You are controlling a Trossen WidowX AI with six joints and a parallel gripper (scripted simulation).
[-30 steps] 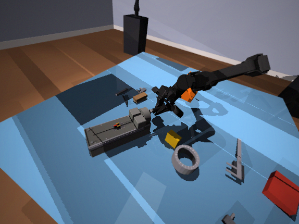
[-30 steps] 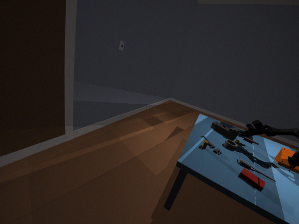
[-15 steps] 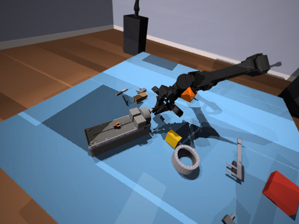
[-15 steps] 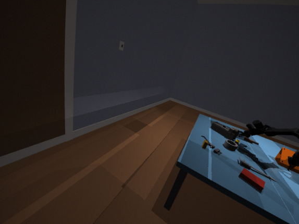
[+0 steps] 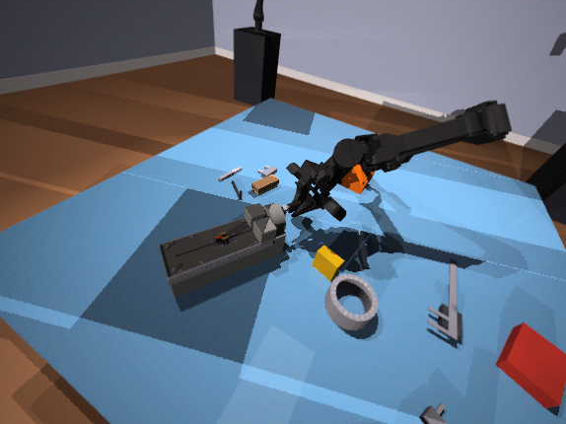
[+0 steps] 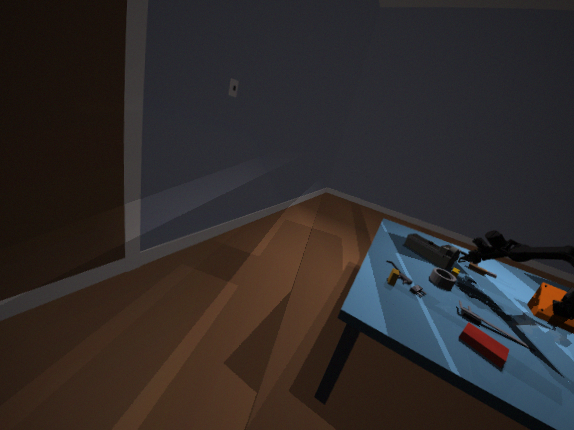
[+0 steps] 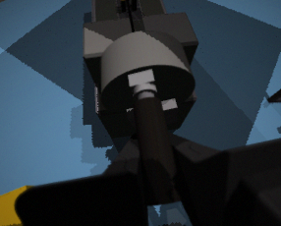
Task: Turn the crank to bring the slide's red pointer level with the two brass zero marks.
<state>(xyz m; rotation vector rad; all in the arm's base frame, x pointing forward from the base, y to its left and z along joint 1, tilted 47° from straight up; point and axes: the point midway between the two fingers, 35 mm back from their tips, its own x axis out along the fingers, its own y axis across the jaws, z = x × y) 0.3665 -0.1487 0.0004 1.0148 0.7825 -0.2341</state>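
The grey slide machine (image 5: 189, 256) (image 6: 425, 250) (image 7: 142, 54) lies on the blue table, with a round crank disc (image 5: 277, 217) at its end. A dark brown handle (image 7: 153, 128) sticks out from the disc on a pale pin. My gripper (image 5: 292, 210) (image 6: 463, 258) (image 7: 147, 137) is shut on the handle, with one finger on each side of it. The small red pointer (image 5: 218, 238) sits in the slot of the machine's top, close beside the yellow brass marks. Whether it is exactly level is too small to tell. In the wrist view the pointer is not clearly visible.
A yellow block (image 5: 327, 262) and a grey ring (image 5: 333, 312) (image 6: 443, 285) lie near the crank end. A tan block (image 5: 265, 184) lies behind it. A caliper-like tool (image 5: 453, 296), a red block (image 5: 532, 365) (image 6: 484, 345) and an orange block (image 5: 356, 179) are farther off.
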